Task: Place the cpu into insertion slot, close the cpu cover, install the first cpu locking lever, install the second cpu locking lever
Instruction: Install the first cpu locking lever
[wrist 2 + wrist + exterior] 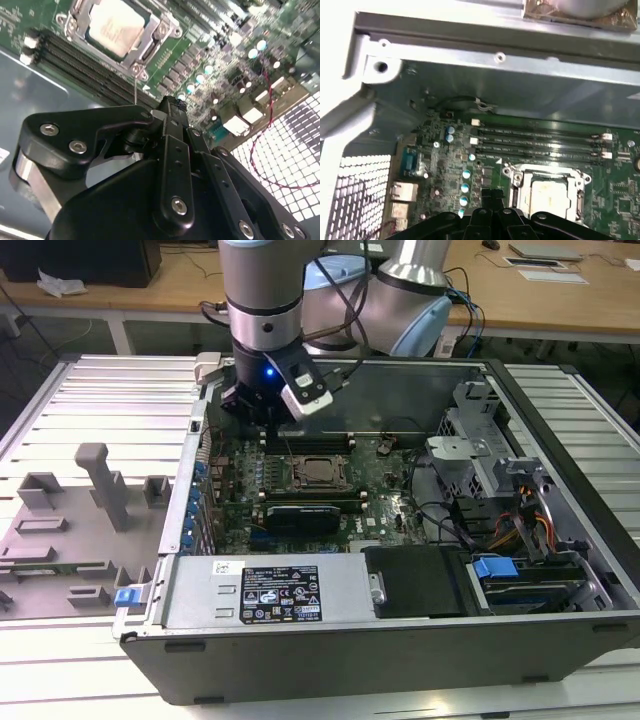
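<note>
Open PC case (300,640) lies on a ribbed metal counter (110,390), w/ grey fixture blocks (95,480) beside it at the exterior view's left. Nearest is the case's near wall w/ a white label (283,592). A black drive box (415,580) and a blue clip (494,567) sit toward its near corner at the exterior view's right.

Behind them is the green motherboard (385,490), w/ a black card (305,515) across it. At mid-board the cpu (117,25), silvery-tan top up, sits in the insertion slot (67,21). The cpu cover (152,27), a thin silvery frame, looks laid down around the chip's edges.

Past the socket, long black memory slots (85,65) run along the board's far edge. The gripper (172,104) hangs low by the end of those slots, near the board's far corner at the exterior view's left, apart from the cpu. Its fingers (175,130) are pressed together, nothing btwn them. The tips don't touch the board.

Robot arm (260,290) rises above, w/ wooden desks (560,300) farthest back.
</note>
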Tool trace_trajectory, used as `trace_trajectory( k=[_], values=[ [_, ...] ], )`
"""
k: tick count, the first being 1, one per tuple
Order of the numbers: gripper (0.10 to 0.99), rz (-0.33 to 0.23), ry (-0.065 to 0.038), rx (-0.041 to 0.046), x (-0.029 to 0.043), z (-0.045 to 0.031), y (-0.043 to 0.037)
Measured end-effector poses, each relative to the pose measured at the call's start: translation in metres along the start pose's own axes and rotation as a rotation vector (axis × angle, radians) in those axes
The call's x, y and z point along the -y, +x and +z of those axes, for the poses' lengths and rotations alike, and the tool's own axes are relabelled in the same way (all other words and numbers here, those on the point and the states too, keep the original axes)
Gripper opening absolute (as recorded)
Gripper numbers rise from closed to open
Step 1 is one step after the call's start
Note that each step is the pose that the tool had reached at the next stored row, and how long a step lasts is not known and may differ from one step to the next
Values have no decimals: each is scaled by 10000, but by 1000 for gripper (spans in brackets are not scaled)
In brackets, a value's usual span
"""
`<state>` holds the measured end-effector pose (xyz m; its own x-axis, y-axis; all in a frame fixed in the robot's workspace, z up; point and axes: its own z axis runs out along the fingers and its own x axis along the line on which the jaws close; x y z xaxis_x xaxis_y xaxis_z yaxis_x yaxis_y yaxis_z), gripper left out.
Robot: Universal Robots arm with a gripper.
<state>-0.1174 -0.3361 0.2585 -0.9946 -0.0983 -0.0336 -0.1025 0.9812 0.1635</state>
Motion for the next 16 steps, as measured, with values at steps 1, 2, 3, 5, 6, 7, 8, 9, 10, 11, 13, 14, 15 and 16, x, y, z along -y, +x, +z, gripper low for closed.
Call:
trace_trajectory(
  k=[1,2,3,5,6,7,8,9,10,11,13,14,15,16],
  values=[
    [106,0,-155,16,-1,1,10],
    [106,5,-314,34,-1,1,16],
    [106,11,-713,80,-2,1,28],
    [106,15,-997,114,-2,2,35],
    [106,17,-1170,138,-1,4,38],
    [106,17,-1256,153,1,6,40],
    [106,16,-1316,168,3,10,40],
    [106,15,-1364,187,6,22,41],
    [106,15,-1388,192,8,33,42],
    [106,14,-1399,193,10,41,42],
    [106,12,-1411,193,13,54,36],
    [106,14,-1413,194,17,63,8],
    [106,15,-1412,194,24,70,-47],
    [106,13,-1412,193,32,74,-122]
  ],
)
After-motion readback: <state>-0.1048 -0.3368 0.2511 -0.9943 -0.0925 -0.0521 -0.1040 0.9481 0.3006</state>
